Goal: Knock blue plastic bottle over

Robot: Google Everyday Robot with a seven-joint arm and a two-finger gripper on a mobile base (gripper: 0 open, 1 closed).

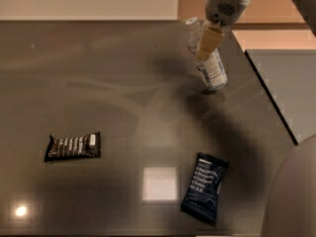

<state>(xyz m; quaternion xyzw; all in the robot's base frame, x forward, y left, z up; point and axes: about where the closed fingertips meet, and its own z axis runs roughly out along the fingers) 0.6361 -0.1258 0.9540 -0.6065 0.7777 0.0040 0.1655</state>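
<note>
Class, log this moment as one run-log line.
task: knock blue plastic bottle over | end effector: at bottle's upper half | bottle: tilted, cap up-left, not flat | other: black snack bar, dark blue snack bar

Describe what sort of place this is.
Likely an office kitchen counter: dark countertop, a black snack bar, a dark blue snack bar, a tilted blue plastic bottle with the end effector against it, far right.

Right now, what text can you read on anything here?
Label on the blue plastic bottle: print, too blurred to read.
On the black snack wrapper: pale lettering, unreadable.
On the dark blue snack wrapper: pale lines, unreadable.
On the gripper, at the bottle's upper part: nothing legible.
</note>
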